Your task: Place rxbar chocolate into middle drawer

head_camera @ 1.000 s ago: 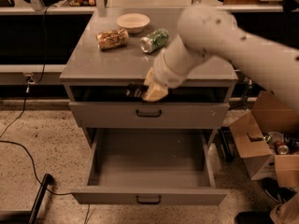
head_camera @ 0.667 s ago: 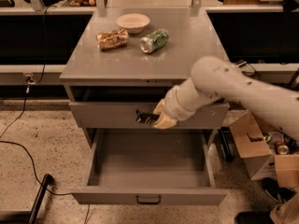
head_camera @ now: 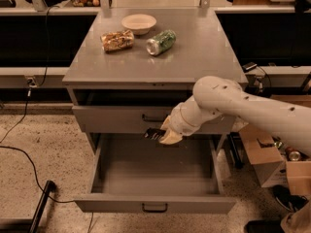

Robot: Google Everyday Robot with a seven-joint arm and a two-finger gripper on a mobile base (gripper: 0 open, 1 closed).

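Above the bench's [head_camera: 204, 57] open middle drawer [head_camera: 155, 176], the tool [head_camera: 163, 136] pinches the rxbar chocolate [head_camera: 152, 133] by 1 end; likely light, slippery.

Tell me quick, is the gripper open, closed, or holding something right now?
Gripper: shut on the rxbar chocolate, just above the open middle drawer.

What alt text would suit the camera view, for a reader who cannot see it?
The gripper, reaching from the right, holds the bar above the open middle drawer. On the cabinet top sit a bowl, a brown can and a green can.
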